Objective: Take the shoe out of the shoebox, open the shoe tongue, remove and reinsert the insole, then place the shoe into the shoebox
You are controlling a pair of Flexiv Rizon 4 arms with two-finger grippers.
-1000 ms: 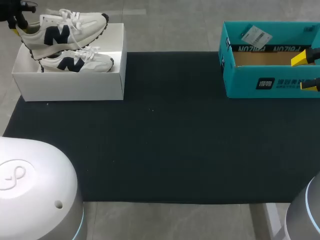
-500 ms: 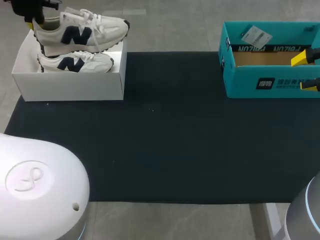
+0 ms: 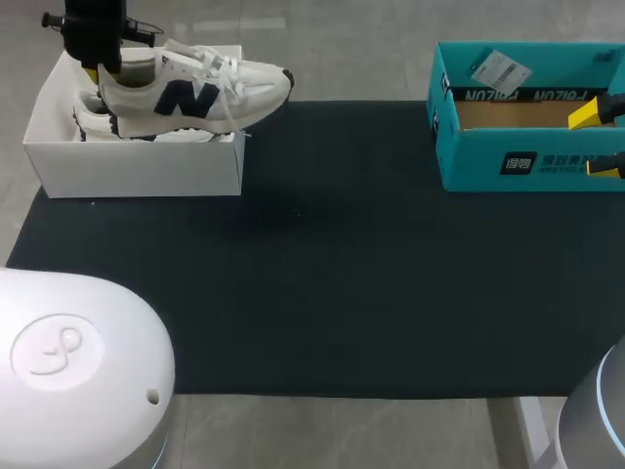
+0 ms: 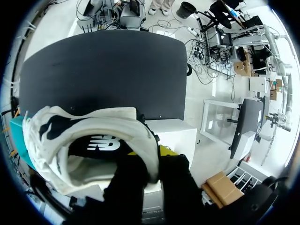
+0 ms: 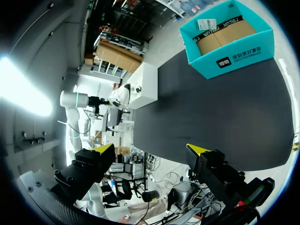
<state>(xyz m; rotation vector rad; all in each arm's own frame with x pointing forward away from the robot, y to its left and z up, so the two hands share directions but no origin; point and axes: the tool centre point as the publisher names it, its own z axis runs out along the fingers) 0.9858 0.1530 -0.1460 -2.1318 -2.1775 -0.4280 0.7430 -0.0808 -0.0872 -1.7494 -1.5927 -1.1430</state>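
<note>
- Shoe (image 3: 195, 93) (image 4: 89, 140) is up in the air, toe sticking out past white box (image 3: 137, 166) edge, over the mat (image 3: 342, 274).
- L gripper (image 3: 103, 66) (image 4: 150, 154) is clamped on shoe's heel collar, one finger inside, one outside.
- 2nd shoe (image 3: 93, 119) lies in white box, under the held one.
- R gripper (image 3: 598, 140) (image 5: 150, 150) is at teal box (image 3: 527, 161) (image 5: 234, 51), fingers wide apart, nothing btwn them.
- Teal box sits at mat's far R, well apart from white box.

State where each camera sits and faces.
Head view: above, behind; looks down on mat; left tool, right tool show.
Left wrist view: on left wrist; looks along its tool, shut on the shoe.
Right wrist view: on right wrist; looks past its open tool at the teal box.
Head and right wrist share that box.
</note>
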